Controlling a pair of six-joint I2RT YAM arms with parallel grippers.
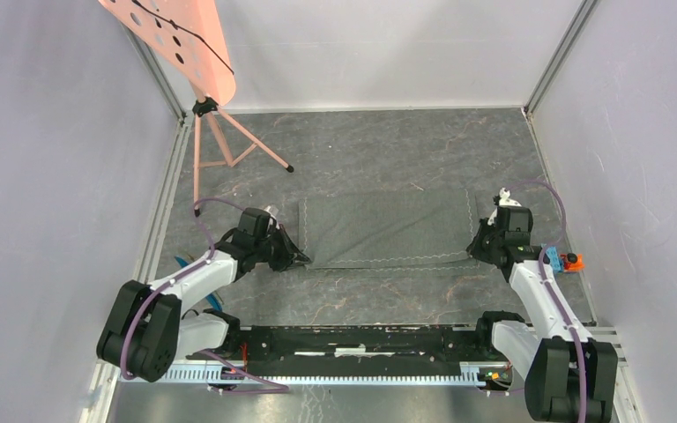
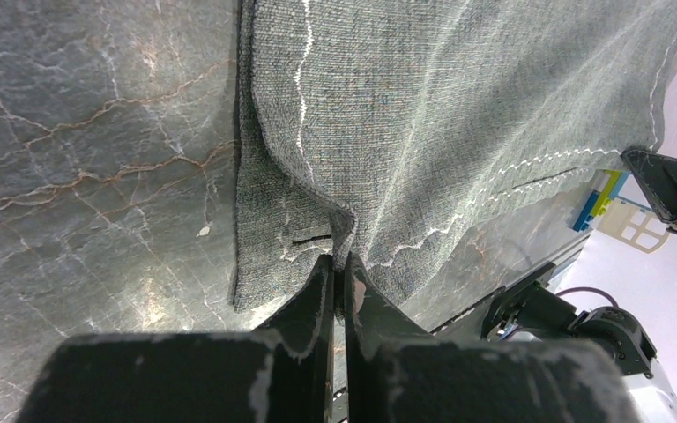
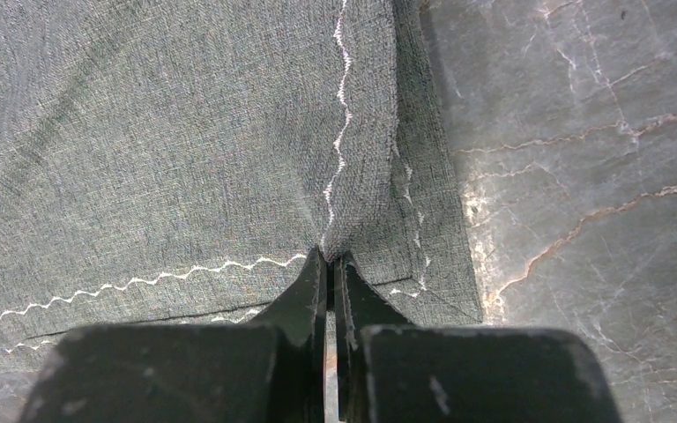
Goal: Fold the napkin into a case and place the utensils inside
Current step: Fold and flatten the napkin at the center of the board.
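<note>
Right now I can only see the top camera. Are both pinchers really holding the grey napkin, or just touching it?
Observer: Holding. The left wrist view shows the left gripper shut on the napkin, with a pinch of cloth bunched between its tips.
Operator: And the other one?
Observer: The right wrist view shows the right gripper shut on the cloth too, just where the white zigzag stitching runs down to its tips.
Operator: Is it only one layer?
Observer: No. Up close, a second layer lies flat on the floor beneath the pinched one.
</note>
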